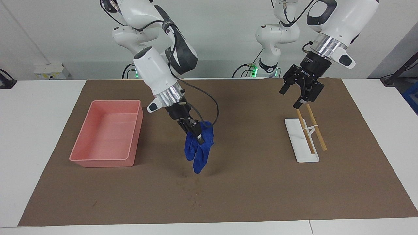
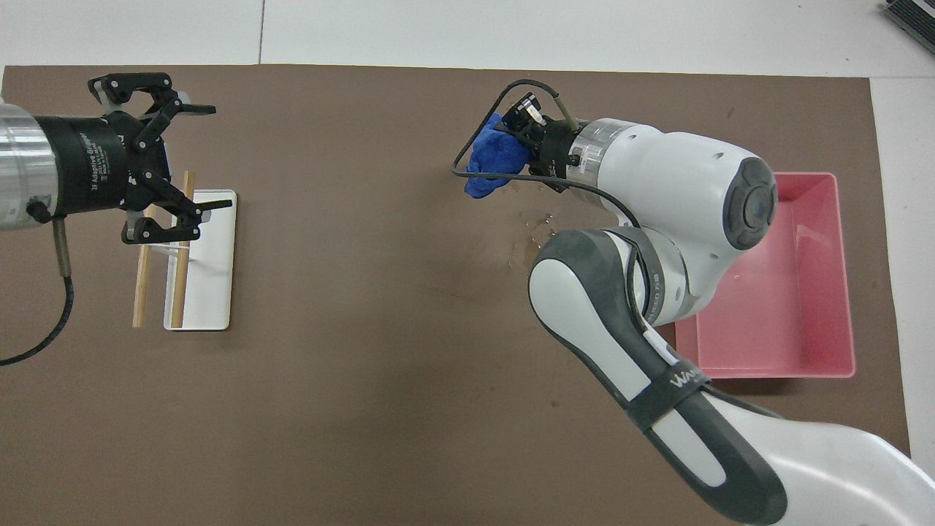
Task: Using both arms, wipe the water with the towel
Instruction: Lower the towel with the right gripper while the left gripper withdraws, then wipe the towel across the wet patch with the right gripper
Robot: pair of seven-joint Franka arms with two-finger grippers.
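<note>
My right gripper (image 1: 196, 132) is shut on the blue towel (image 1: 197, 153), which hangs down in wrinkled folds with its lower tip just above the brown mat. The water (image 1: 191, 191) is a scatter of dark specks on the mat, just farther from the robots than the towel's tip. In the overhead view the right gripper (image 2: 515, 135) holds the towel (image 2: 491, 159), and shiny wet spots (image 2: 537, 223) show on the mat beside it. My left gripper (image 1: 290, 99) is open and empty, raised over the white stand; it also shows in the overhead view (image 2: 219, 156).
A pink tray (image 1: 80, 160) stands on the mat toward the right arm's end. A white stand (image 1: 294, 130) with two wooden sticks (image 1: 315, 127) lies toward the left arm's end. The brown mat (image 1: 261, 195) covers most of the table.
</note>
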